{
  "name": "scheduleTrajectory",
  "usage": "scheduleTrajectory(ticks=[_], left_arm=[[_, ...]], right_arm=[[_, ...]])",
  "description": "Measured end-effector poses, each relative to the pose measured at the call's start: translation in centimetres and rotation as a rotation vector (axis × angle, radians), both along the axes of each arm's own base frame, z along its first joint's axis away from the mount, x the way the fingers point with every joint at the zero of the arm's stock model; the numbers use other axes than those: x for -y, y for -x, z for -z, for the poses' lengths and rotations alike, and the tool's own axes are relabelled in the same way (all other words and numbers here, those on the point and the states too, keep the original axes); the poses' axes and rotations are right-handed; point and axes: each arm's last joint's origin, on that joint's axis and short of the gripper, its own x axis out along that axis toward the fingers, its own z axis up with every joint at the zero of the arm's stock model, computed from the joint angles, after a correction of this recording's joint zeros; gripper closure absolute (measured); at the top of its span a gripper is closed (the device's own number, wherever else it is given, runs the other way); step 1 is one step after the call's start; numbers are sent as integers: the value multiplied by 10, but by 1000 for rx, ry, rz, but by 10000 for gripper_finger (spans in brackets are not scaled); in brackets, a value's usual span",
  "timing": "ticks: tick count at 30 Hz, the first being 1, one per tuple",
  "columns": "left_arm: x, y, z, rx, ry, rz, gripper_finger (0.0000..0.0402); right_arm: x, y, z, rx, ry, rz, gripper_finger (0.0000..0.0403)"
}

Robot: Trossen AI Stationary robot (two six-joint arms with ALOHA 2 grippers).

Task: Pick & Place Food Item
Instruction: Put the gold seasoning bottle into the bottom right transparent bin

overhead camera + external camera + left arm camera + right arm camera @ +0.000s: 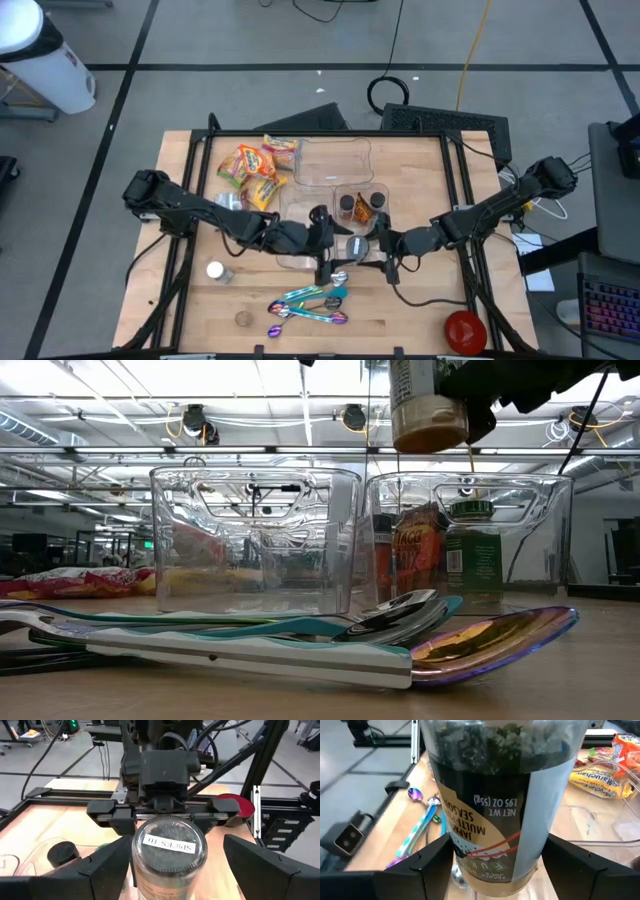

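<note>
Right wrist view showed me the right pincer closed on the seasoning jar, one finger on each side of its label. The jar hung upside down in the air, clear of the counter. The left pincer stood open around the base end of the same jar, and a gap was visible at one finger, so I judged it was not clamping.

Just below was the clear bin with other jars inside, and the spoons lay nearer the front. My worry was that the two pincers were very close. If one moved carelessly, they could knock together, and the smooth jar could slip, strike the bin rim or fall on the spoons.
</note>
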Motion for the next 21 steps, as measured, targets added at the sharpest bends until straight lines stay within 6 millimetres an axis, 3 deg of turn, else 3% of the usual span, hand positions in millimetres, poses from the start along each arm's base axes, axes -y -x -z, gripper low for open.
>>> scheduleTrajectory(ticks=[11, 21], left_arm=[[-5, -2, 11, -48, 29, -47, 76], [-24, -11, 2, 45, 142, -31, 76]], right_arm=[[6, 1, 7, -78, -3, 33, 145], [8, 1, 9, -115, -60, 24, 145]])
